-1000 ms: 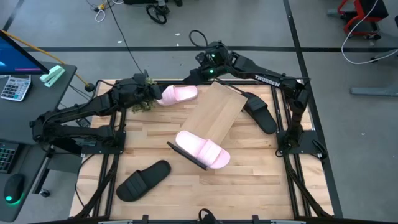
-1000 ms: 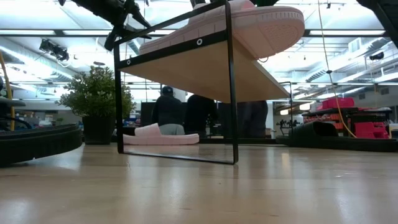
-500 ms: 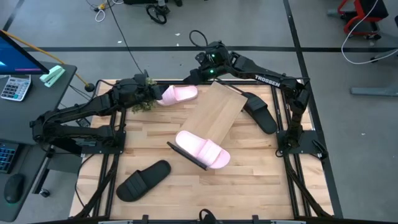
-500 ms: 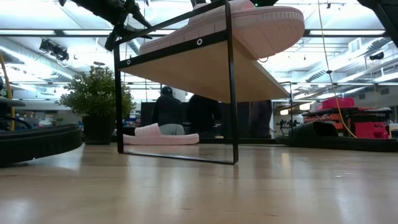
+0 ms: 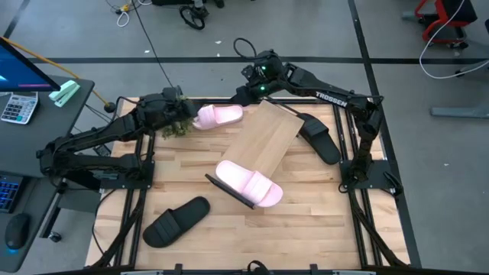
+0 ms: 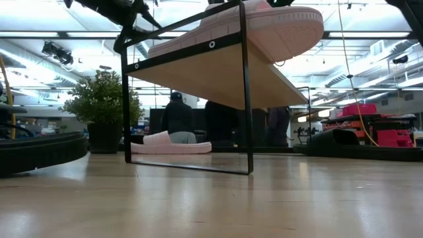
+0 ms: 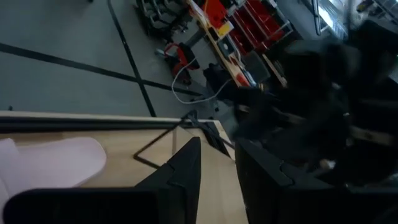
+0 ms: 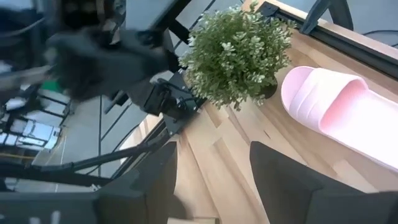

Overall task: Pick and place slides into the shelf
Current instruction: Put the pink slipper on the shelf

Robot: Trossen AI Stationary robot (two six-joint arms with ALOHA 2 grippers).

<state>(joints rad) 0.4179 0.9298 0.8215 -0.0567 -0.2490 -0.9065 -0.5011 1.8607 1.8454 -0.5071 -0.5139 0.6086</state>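
Both my grippers, left (image 5: 183, 114) and right (image 5: 248, 90), open and empty near the far pink slide (image 5: 220, 116); next: draw both arms back and apart.

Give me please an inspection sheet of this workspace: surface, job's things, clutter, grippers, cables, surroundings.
Surface: slatted wooden table.
Job's things: shelf set diagonally mid-table; one pink slide lies on its near end; second pink slide on the table at the far edge; one black slide front left, another black slide right of the shelf.
Clutter: potted plant beside the far pink slide.
Grippers: left gripper open, near the plant; right gripper open, above the shelf's far end.
Cables: black cable on the floor.
Surroundings: people behind the table.
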